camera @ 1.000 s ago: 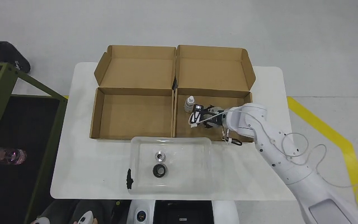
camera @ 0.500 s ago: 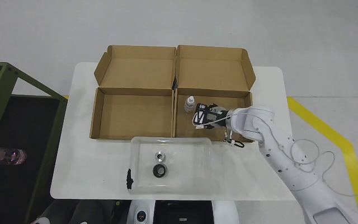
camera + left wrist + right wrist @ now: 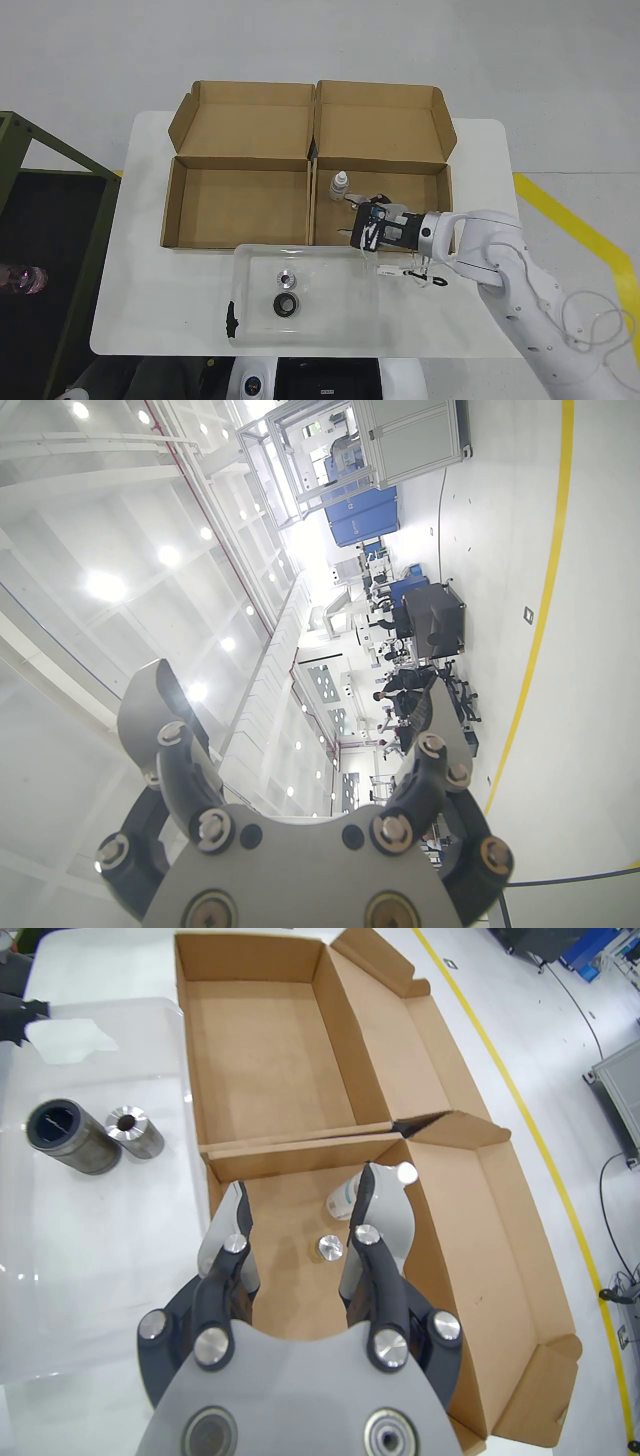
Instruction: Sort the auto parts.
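Two boxes (image 3: 240,205) (image 3: 380,130), one tray (image 3: 330,322), two cylinders (image 3: 72,1135) (image 3: 135,1132), one bottle (image 3: 340,184), one cap (image 3: 330,1247).

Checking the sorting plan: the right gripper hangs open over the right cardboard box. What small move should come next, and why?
Probably swing the right gripper across to the clear plastic tray, above the dark steel sleeve. Its jaws are open and empty, and the sleeve and a small silver cylinder stand unsorted in that tray.

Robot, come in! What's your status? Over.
Right gripper open, empty, above right cardboard box. Left gripper open, empty, aimed upward. Small metal part and white bottle in that box; dark metal sleeve, shiny metal cylinder in clear tray. Nothing seen blocking.
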`<state>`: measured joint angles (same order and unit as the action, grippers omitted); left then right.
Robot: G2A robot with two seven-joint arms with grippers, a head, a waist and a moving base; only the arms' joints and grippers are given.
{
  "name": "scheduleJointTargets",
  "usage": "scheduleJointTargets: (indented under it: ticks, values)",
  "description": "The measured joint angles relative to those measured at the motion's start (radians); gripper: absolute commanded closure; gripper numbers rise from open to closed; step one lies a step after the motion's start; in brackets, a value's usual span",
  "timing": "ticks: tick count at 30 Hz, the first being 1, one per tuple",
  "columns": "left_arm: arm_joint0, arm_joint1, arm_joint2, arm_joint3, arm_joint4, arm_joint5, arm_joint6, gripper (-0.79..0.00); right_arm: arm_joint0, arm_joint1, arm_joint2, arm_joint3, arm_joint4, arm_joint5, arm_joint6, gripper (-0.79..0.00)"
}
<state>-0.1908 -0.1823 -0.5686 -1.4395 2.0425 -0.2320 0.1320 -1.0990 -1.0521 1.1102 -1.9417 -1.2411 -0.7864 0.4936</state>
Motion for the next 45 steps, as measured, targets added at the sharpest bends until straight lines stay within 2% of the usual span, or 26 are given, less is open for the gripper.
scheduleJointTargets:
  ticks: [4, 7, 14, 31, 45]
  values:
    - [0.000, 0.000, 0.000, 0.000, 0.000, 0.000, 0.000, -0.785, -0.033, 0.001, -0.019, -0.045, 0.006, -0.008, -0.017, -0.385]
    - [0.000, 0.000, 0.000, 0.000, 0.000, 0.000, 0.000, -0.785, -0.041, -0.002, -0.047, -0.060, -0.003, -0.005, -0.036, -0.345]
    - [0.000, 0.000, 0.000, 0.000, 0.000, 0.000, 0.000, -0.785, -0.035, -0.018, -0.150, -0.067, -0.077, 0.020, -0.091, -0.369]
    - [0.000, 0.000, 0.000, 0.000, 0.000, 0.000, 0.000, -0.785, 0.046, -0.076, -0.391, 0.052, -0.153, 0.045, -0.099, -0.357]
    - [0.000, 0.000, 0.000, 0.000, 0.000, 0.000, 0.000, -0.785, 0.070, -0.091, -0.397, 0.139, -0.160, 0.064, -0.072, -0.351]
